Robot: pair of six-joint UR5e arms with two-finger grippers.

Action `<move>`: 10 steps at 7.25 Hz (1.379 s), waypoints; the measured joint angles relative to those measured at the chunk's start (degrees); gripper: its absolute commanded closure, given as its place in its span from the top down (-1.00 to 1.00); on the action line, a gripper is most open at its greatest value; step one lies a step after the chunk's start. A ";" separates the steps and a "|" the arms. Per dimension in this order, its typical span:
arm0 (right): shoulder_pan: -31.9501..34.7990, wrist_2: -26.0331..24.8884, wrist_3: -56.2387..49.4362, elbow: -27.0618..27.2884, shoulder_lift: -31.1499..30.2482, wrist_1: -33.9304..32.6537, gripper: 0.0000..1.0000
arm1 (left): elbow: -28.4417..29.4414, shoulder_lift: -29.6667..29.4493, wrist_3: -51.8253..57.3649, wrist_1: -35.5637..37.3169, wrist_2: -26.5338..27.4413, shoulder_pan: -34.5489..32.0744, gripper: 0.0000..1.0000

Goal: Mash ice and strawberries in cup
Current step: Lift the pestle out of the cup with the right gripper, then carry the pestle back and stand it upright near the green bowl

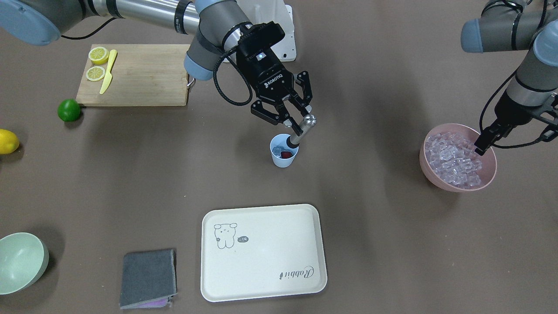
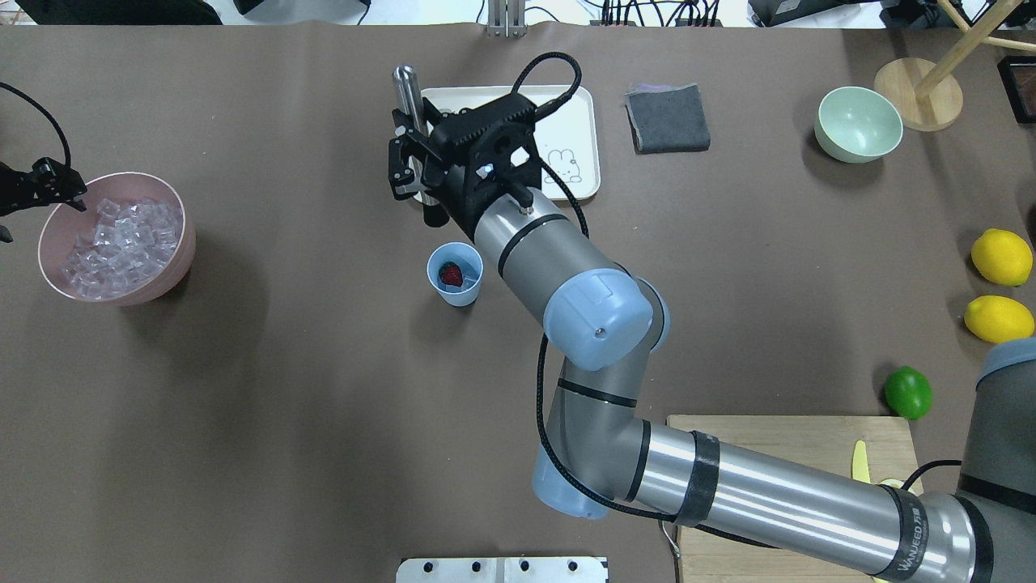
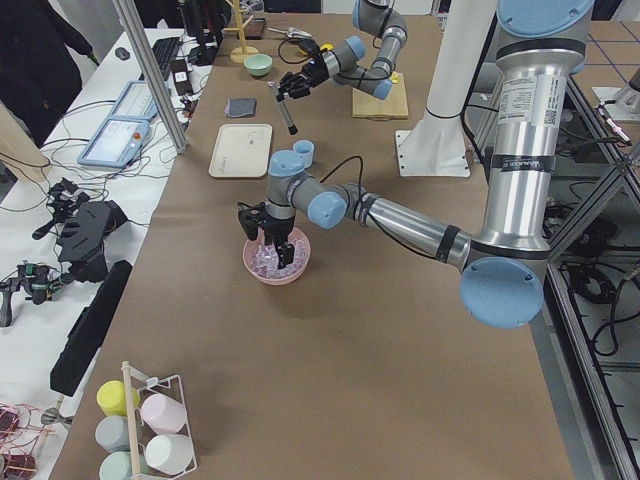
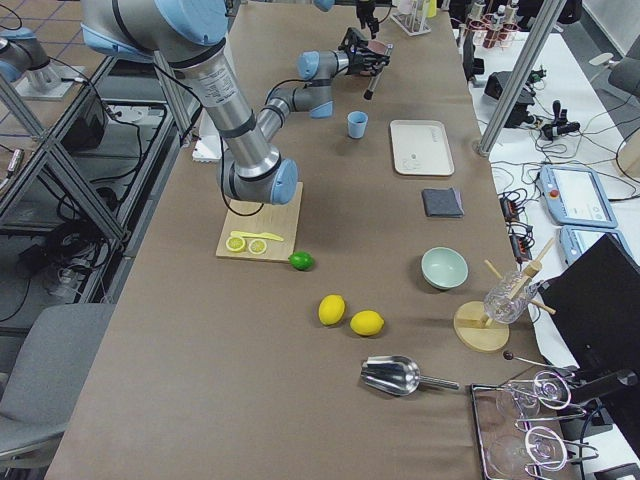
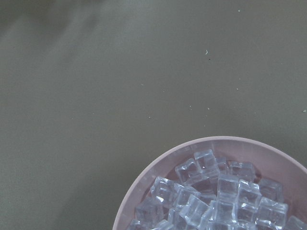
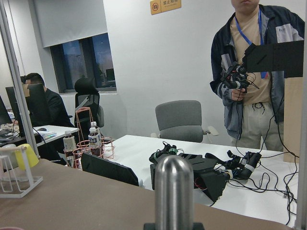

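Note:
The light-blue cup (image 1: 284,160) (image 2: 464,293) stands mid-table. Inside it lie a red strawberry (image 1: 286,154) (image 2: 451,275) and some clear ice (image 1: 277,151). My right gripper (image 1: 290,118) (image 2: 411,166) hangs high up, off to the tray side of the cup, shut on a metal muddler (image 1: 301,130) (image 2: 405,87) (image 6: 173,191). The muddler tilts, and its lower end is in the air, clear of the cup. My left gripper (image 1: 514,138) (image 2: 40,185) (image 3: 270,238) is open over the rim of the pink bowl (image 1: 449,185) (image 2: 174,243) (image 5: 158,172). That bowl is full of ice cubes (image 1: 453,159) (image 2: 117,243) (image 5: 216,199).
A cream tray (image 1: 261,270) (image 2: 579,174) and a grey cloth (image 1: 148,277) lie on the operators' side. A cutting board (image 1: 144,78) carries lemon halves (image 1: 98,55) and a yellow knife (image 1: 107,72). Nearby sit a lime (image 1: 69,110), a lemon (image 1: 6,141) and a green bowl (image 1: 19,261).

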 measured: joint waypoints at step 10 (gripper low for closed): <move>38.72 59.08 8.70 11.34 -18.86 -48.57 -1.00 | -4.58 -13.04 7.52 0.18 2.23 8.35 0.93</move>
